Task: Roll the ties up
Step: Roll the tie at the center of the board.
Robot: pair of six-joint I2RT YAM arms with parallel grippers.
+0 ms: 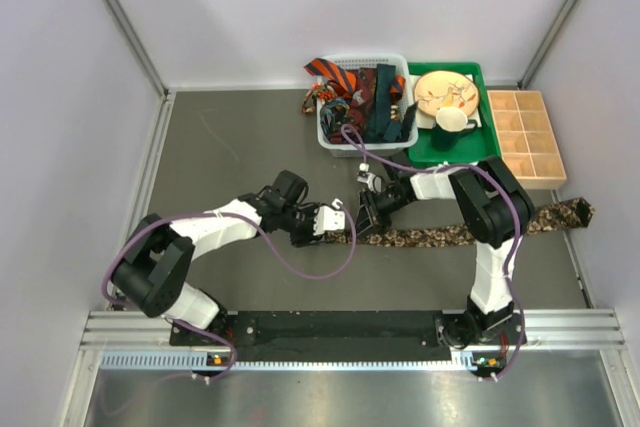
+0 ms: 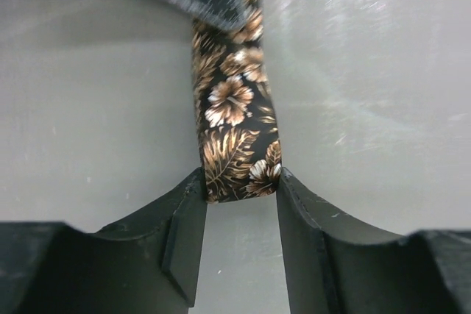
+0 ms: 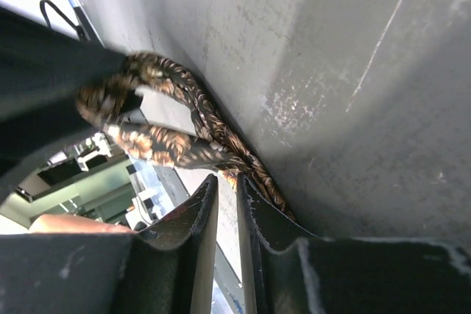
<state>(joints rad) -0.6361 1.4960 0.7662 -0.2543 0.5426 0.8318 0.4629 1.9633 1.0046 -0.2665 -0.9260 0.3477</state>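
Left tool (image 2: 241, 204) brackets the floral tie's (image 1: 450, 235) narrow end, jaws parted; right tool (image 3: 227, 189), nearly closed, seemingly pinches it. A slip would loosen the roll.

It looked like a robotics lab test cell: plain white panel walls (image 1: 300, 7) on aluminium framing (image 1: 125, 22) enclosed a grey counter (image 1: 240, 147), with two arms bolted to a metal rail (image 1: 340, 329).
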